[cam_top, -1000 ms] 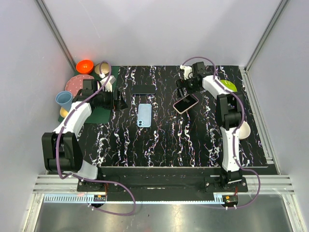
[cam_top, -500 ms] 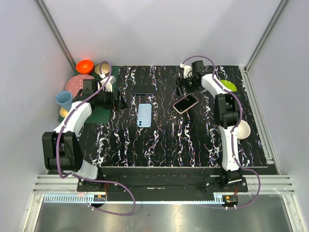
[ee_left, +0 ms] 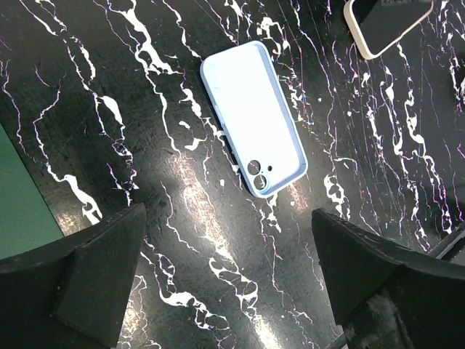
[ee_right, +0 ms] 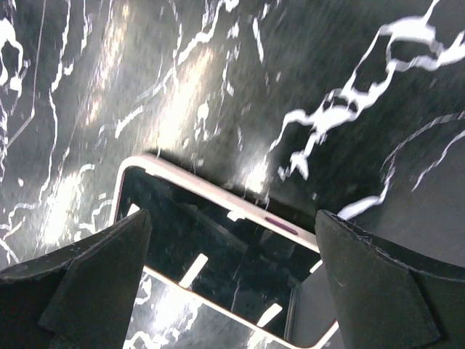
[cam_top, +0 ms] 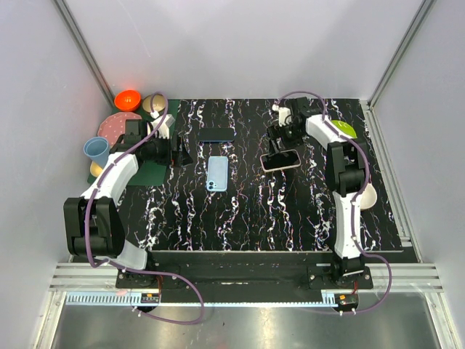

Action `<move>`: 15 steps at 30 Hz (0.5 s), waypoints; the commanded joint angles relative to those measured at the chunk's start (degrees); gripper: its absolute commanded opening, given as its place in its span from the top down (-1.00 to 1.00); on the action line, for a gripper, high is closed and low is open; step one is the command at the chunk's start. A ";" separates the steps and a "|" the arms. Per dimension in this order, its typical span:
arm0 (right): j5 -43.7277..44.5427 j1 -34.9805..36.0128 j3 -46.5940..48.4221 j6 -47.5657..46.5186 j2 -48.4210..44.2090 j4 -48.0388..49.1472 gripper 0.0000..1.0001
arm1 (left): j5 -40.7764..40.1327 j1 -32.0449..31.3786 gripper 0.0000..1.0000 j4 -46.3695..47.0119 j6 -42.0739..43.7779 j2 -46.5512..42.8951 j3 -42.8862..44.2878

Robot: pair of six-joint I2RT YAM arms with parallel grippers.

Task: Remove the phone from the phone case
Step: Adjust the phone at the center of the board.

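The phone in its pink case (cam_top: 280, 160) lies screen-up just right of the centre of the black marbled table (cam_top: 290, 211). Its long axis runs almost straight left to right, where a second ago it lay diagonal. My right gripper (cam_top: 283, 137) hangs over its far edge, fingers spread wide and empty, while my left gripper (cam_top: 182, 154), equally spread, hovers unmoved left of the pale blue case (cam_top: 217, 173).

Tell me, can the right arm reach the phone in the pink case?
Probably yes. The right gripper hangs close by the pink-cased phone, jaws wide open, with nothing between them.
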 commanded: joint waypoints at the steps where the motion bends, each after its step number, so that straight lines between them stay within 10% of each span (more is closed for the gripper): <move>1: -2.13 -0.54 -6.07 -1.83 -6.44 -4.62 -1.00 | 1.98 0.32 -0.98 2.20 -0.51 -0.15 0.08; 15: -4.07 -0.46 -12.24 -8.76 -12.51 -7.69 -1.00 | 2.33 1.99 -0.98 2.11 -0.86 -0.68 -0.18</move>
